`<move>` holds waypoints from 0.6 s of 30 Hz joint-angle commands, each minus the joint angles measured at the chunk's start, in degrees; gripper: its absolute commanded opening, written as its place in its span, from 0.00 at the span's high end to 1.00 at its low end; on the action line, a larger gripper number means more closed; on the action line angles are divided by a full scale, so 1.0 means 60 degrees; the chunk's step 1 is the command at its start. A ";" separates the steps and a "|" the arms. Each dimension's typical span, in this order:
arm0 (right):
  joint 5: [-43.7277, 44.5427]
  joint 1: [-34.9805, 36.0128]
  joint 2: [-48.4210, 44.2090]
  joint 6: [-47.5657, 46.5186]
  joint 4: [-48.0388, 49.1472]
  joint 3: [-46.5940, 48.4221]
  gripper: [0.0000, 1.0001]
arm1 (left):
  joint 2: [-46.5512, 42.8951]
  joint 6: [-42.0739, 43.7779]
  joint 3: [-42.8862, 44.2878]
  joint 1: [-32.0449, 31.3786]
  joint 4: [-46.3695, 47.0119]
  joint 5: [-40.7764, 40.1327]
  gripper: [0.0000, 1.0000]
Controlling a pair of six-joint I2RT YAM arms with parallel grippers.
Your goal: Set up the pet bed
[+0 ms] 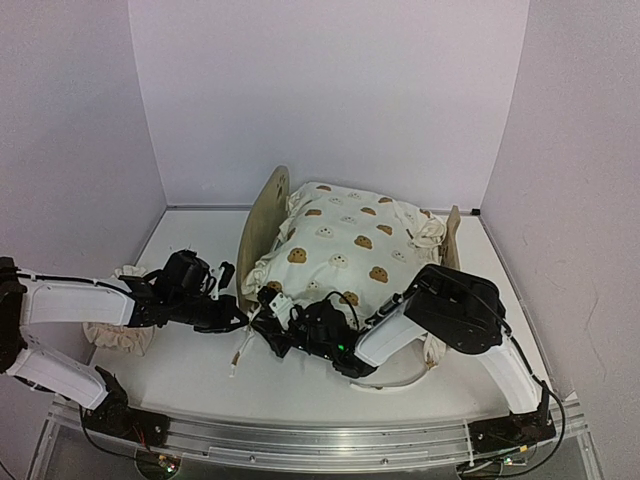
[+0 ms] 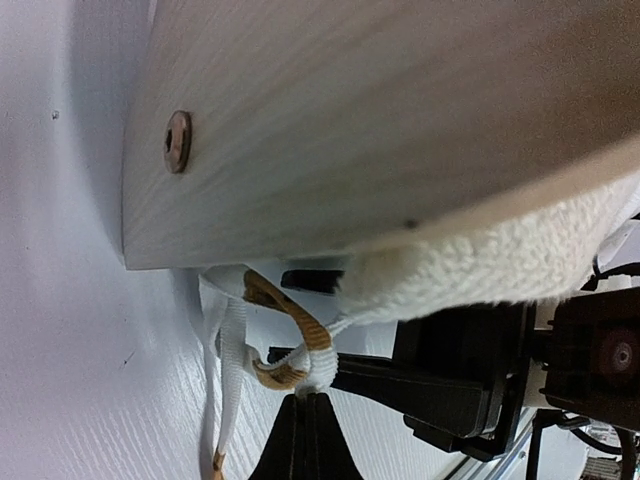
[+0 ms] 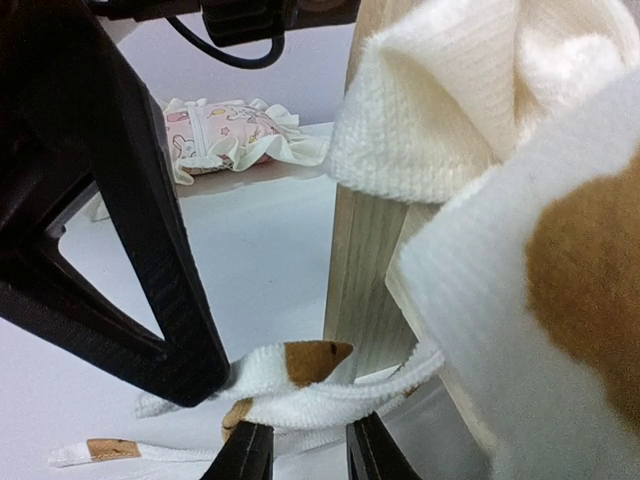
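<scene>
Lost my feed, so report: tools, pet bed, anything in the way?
Left tool shut on quilt tie. Right tool parted around same tie. Pet bed upright, quilt draped over it. Pillow lies aside, nothing blocking.

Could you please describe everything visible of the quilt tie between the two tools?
The quilt tie is a narrow white woven ribbon with tan sections, hanging from the cream bear-print quilt at the near headboard corner of the pet bed. It is looped over itself beside the plywood; one end trails on the table. The left tool is shut on the loop; the right tool stands open just under it.
</scene>
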 commanded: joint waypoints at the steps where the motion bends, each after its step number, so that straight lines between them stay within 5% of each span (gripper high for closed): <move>1: -0.0132 -0.0042 0.0296 -0.0055 0.0421 0.0385 0.71 | 0.0016 0.0057 0.0147 0.0093 0.0221 0.0509 1.00; 18: 0.0524 -0.0053 0.1244 -0.1506 0.1330 0.1048 0.72 | 0.0167 -0.0194 0.0512 0.0243 -0.0101 0.1077 1.00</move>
